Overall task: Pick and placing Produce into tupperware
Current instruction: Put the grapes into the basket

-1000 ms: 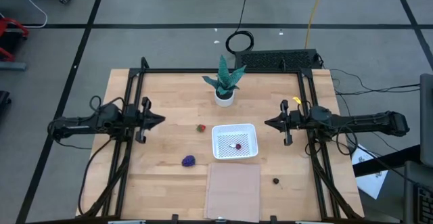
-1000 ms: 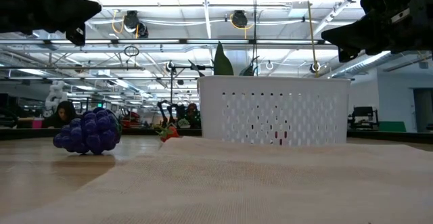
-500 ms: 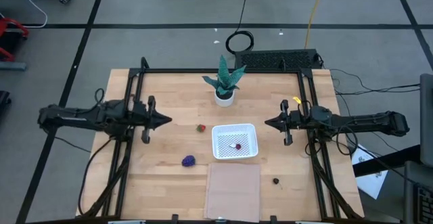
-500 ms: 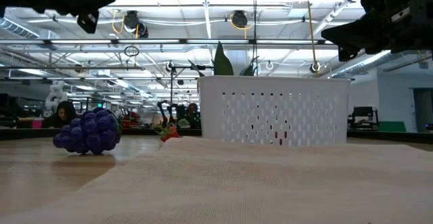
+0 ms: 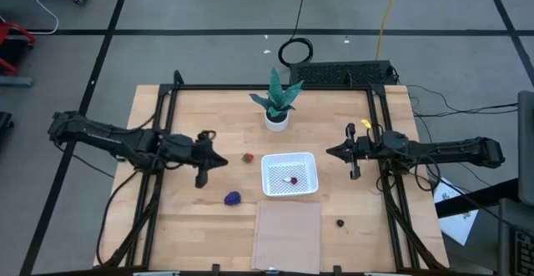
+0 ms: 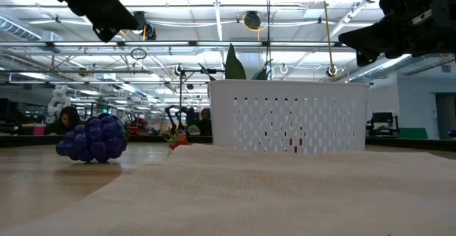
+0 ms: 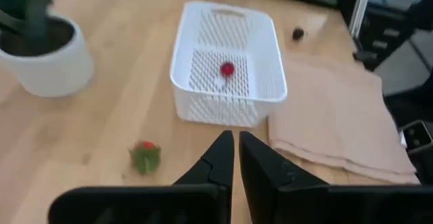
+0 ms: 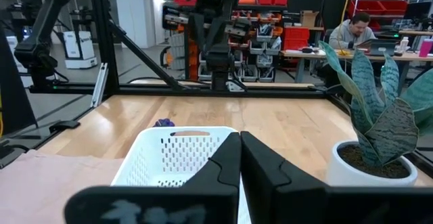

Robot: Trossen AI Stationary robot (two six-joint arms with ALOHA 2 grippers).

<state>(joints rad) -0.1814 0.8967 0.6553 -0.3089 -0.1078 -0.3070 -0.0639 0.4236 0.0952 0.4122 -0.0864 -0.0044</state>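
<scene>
The white tupperware stands mid-table with the small dark red fruit on its bottom. The strawberry piece lies on the wood to its left; it also shows in the left wrist view. The purple grape cluster lies nearer the front, and the blackish fruit at the front right. My left gripper is shut and empty, above the table just left of the strawberry. My right gripper is shut and empty, right of the tupperware.
A green plant in a white pot stands behind the tupperware. A flat tan sheet lies in front of it, at the near edge. Black frame rails run along the table's left and right sides.
My left gripper has moved toward the table's right edge and a little toward the near edge, closing in on the strawberry piece. It has stayed shut. My right arm has kept still.
</scene>
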